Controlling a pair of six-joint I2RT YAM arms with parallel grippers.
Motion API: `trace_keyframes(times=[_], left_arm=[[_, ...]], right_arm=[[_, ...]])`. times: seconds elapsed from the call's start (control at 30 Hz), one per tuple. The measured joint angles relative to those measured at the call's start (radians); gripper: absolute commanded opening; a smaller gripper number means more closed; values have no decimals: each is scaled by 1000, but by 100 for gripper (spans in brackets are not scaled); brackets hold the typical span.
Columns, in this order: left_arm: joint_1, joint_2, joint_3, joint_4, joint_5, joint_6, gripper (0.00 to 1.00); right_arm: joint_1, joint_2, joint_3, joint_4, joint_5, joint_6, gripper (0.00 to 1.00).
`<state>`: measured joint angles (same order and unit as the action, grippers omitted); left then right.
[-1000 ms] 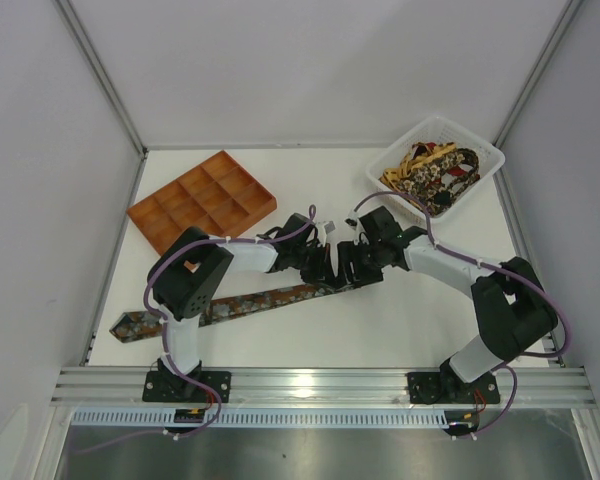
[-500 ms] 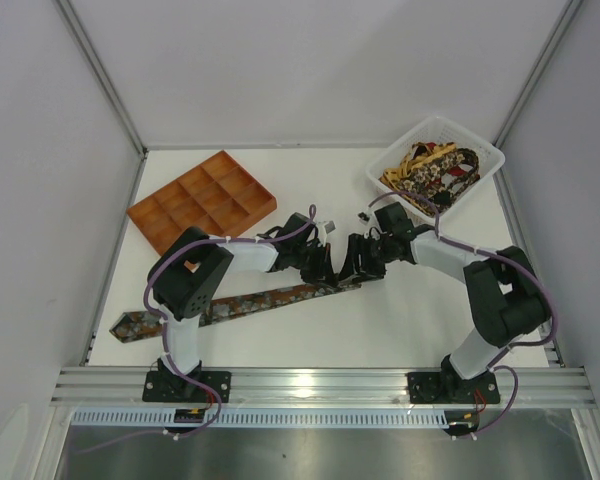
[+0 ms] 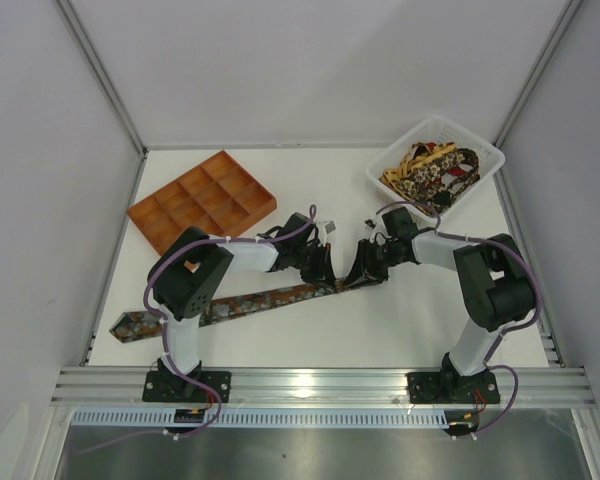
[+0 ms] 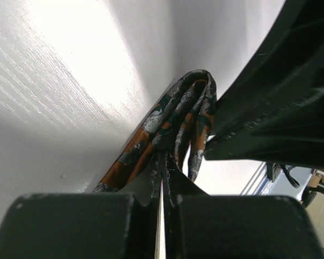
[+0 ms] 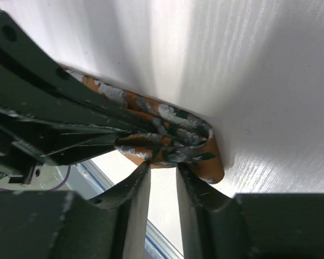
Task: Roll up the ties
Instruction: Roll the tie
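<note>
One patterned brown and rust-orange tie [image 3: 250, 300] lies slantwise across the table, its wide pointed end at the near left. Its right end is folded over into a small roll [image 4: 178, 116]. My left gripper [image 3: 327, 267] is shut on that roll from the left, its fingertips [image 4: 163, 156] pressed together on the fabric. My right gripper [image 3: 357, 274] meets it from the right. Its jaws [image 5: 163, 164] stand narrow, and both tips touch the lower edge of the roll [image 5: 173, 137]. More ties [image 3: 430, 170] lie heaped in the white basket.
The white basket [image 3: 480, 150] stands at the back right. An orange compartment tray [image 3: 202, 203] sits at the back left. The two grippers almost touch over the tie's right end. Grey walls and metal rails close in the table.
My right gripper has come down onto the tie's folded end and its jaws have narrowed. The right arm's elbow has folded in. The left gripper and the tie have stayed put.
</note>
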<state>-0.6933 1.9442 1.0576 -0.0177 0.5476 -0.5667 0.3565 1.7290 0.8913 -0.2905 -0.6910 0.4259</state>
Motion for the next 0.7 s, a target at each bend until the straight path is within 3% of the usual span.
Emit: trace_keyframes(times=[0.17, 0.57, 0.7], left_arm=[[0, -4, 9, -24, -19, 14, 1], [0, -131, 39, -220, -183, 95, 4], [0, -180, 45, -235, -169, 101, 1]], right_arm=[[-3, 41, 0, 6, -8, 2, 22], [-17, 70, 0, 29, -38, 21, 19], [-19, 77, 0, 53, -46, 55, 15]])
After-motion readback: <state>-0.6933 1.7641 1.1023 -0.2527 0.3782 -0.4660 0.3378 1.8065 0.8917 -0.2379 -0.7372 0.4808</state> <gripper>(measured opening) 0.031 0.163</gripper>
